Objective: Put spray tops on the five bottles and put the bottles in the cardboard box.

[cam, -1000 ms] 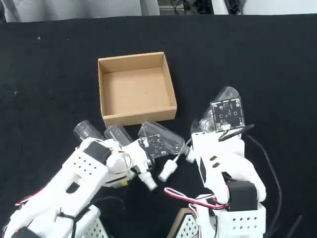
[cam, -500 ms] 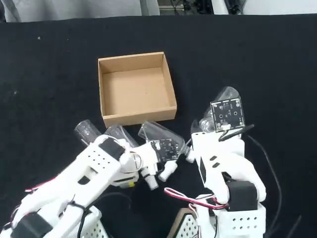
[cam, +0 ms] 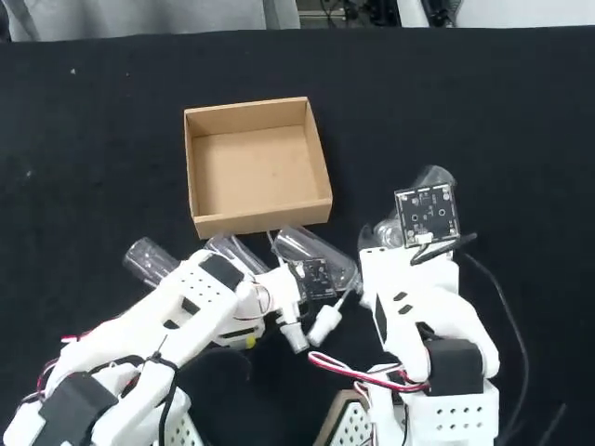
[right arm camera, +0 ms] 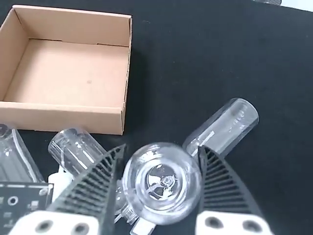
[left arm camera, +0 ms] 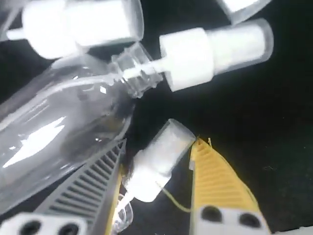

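Left gripper [cam: 292, 321] ends the left arm [cam: 186, 316], which stretches from the near left corner toward the middle of the black table [cam: 483, 111], stopping just short of the cardboard box [cam: 260, 216]. The right arm [cam: 418, 307] stands folded at the near right, its wrist over a held bottle [cam: 376, 234]. From above, five clear bottles can be counted: three lying side by side between the box and the left arm, the held one, and a far bottle [cam: 433, 177] beyond the right wrist. There is one box, open at the top. Two white spray tops lie by the left gripper, among them a loose spray top [cam: 325, 325] just beside it.

From the left wrist, the grey and yellow fingers stand open around a spray top [left arm camera: 157, 159] set slantwise between them. Four spray tops are countable here: the one between the fingers, a second spray top [left arm camera: 210, 49] with its tube in the neck of a lying bottle [left arm camera: 58, 122], and two at the frame's edge.

From the right wrist, the right gripper [right arm camera: 161, 149] is clamped on the held bottle, seen end-on by its round base. Four bottles are countable here: the held one, one beyond the fingers, and two before the box's near wall.
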Available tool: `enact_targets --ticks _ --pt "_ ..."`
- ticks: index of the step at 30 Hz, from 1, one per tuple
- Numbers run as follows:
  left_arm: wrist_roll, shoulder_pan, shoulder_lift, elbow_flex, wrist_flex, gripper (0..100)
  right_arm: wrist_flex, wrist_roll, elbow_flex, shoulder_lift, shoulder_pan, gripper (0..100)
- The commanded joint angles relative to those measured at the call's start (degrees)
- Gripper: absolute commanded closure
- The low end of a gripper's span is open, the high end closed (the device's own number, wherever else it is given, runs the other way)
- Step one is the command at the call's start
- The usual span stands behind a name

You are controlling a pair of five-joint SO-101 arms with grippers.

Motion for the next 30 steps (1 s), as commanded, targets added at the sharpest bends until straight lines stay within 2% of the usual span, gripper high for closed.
enact_targets --ticks 1,5,8,14,20,25,30 --pt "3.08 1.19 0.09 -3.3 -1.05 88 -2.02 -0.35 -0.31 -0.75 0.97 86.4" --pt "3.16 1.36 0.09 -3.3 -1.05 92 -2.64 -0.35 -0.22 -0.75 0.97 86.4" --pt "3.34 1.1 0.09 -3.3 -1.05 92 -2.64 -0.35 -0.22 -0.75 0.97 86.4" --pt "8.35 0.84 0.09 -4.88 -1.05 92 -2.64 -0.35 -0.22 -0.75 1.05 86.4" --pt "9.14 0.84 0.0 -5.58 -1.05 92 -2.64 -0.35 -0.22 -0.75 1.14 86.4" --pt "13.19 0.84 0.0 -6.81 -1.05 92 -2.64 -0.35 -0.22 -0.75 1.14 86.4" --pt "13.36 0.75 0.0 -7.08 -1.05 92 -2.64 -0.35 -0.22 -0.75 1.23 86.4"
